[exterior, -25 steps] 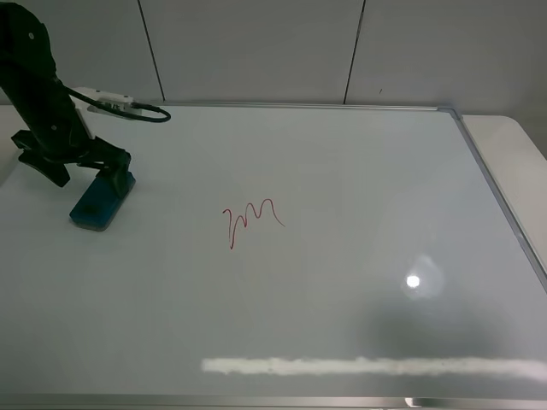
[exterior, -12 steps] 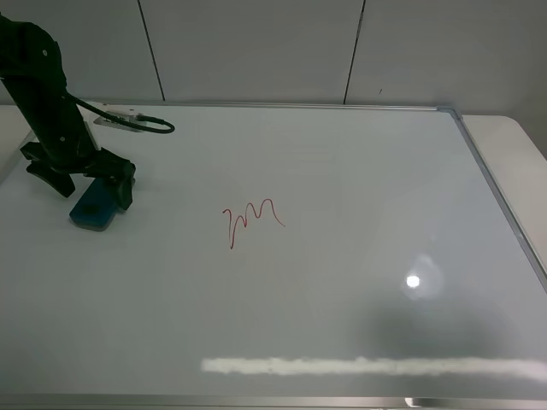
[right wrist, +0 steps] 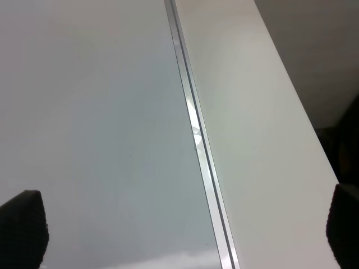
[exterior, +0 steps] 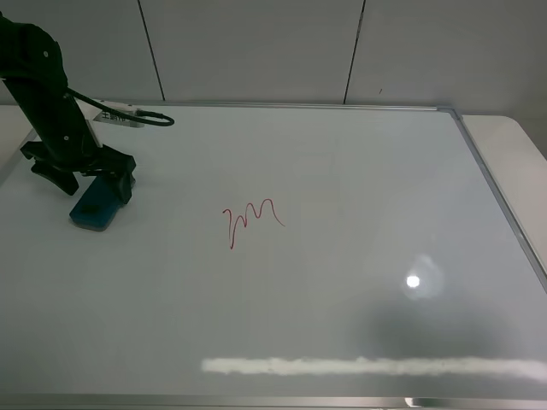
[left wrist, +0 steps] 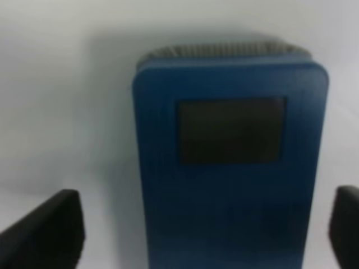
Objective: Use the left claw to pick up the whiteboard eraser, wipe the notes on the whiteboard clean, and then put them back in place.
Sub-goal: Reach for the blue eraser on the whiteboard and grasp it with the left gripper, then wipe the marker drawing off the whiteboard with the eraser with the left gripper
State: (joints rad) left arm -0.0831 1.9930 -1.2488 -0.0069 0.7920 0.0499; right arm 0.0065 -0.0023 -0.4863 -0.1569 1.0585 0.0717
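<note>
Now centre the left end effector (exterior: 92, 188), spread open astride the whiteboard eraser (exterior: 96, 207) lying flat near the left edge of the whiteboard (exterior: 342, 171), then close evenly on its long sides.

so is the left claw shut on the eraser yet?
No, fingers of the left claw stand clear of the whiteboard eraser, whiteboard showing between.

The teal-blue whiteboard eraser (exterior: 94, 209) lies flat near the left edge of the glossy whiteboard (exterior: 359, 213). The left claw (exterior: 89, 184) straddles it, jaws spread, a gap on each side. The red wavy notes (exterior: 252, 220) sit mid-board, well apart
</note>
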